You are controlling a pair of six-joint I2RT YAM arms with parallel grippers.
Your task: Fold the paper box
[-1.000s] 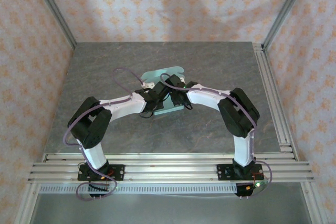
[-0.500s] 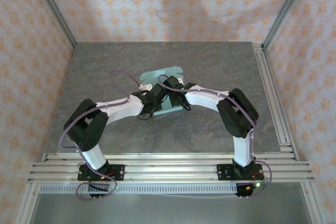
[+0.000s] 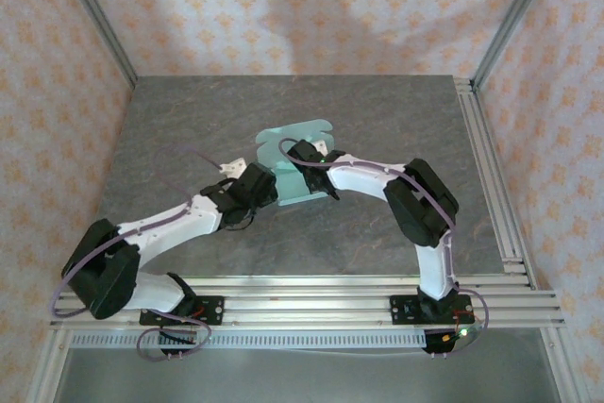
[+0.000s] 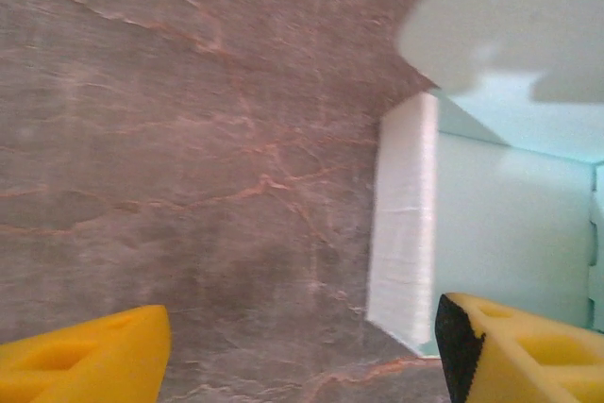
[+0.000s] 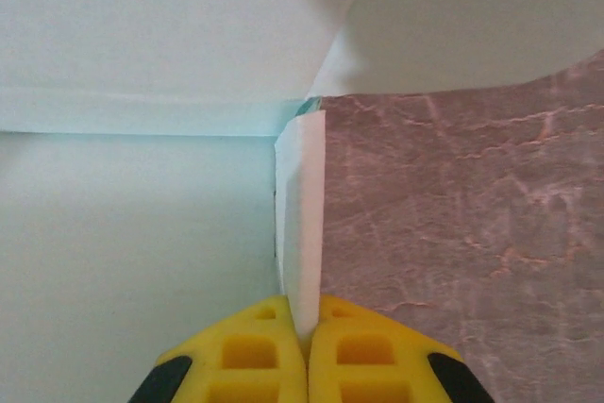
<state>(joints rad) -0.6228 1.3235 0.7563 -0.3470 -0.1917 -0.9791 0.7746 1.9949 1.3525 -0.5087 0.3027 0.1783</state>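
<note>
Your paper box (image 3: 300,188) lies half-formed on the counter (image 3: 396,120), just above the middle of the top view, with a side wall standing upright. Your right claw (image 5: 304,323) is pinched closed on the edge of an upright wall, at the bottom centre of its wrist view. Your left claw (image 4: 302,346) stands wide apart and grips nothing, just left of the box. Its fingers (image 4: 85,356) sit in the bottom corners of its wrist view.

One paper box (image 3: 297,131) was counted, lying on one table (image 3: 396,120). Two grippers were counted at that box: one left gripper (image 4: 302,356) and one right gripper (image 5: 305,346).
</note>
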